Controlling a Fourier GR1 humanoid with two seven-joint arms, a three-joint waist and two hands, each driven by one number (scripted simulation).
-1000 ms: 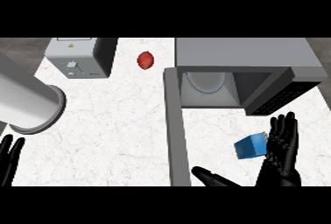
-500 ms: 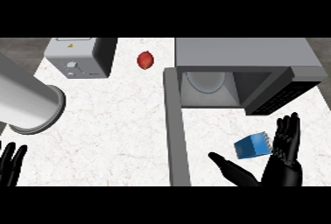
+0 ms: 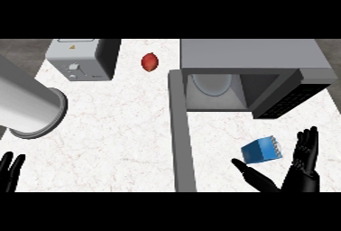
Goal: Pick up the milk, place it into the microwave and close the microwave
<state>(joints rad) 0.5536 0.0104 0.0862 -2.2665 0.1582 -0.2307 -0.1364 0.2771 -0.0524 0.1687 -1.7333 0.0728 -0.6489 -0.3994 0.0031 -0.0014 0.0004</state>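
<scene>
- The right hand enters at the lower right edge, its wrist cut off by the frame; fingers straight and raised, thumb spread out to the left, holding nothing.
- The milk, a small blue carton, sits tilted on the white table between that thumb and those fingers; whether either touches it is hard to make out.
- The microwave stands behind the milk, its door swung open towards the viewer (seen edge-on as a long grey bar) and a plate showing inside.
- Bare table lies between the milk and the open cavity.
- The left hand rests at the lower left edge, only straight fingers visible.
- A grey cylinder, toaster and red fruit sit well apart, at the left.
</scene>
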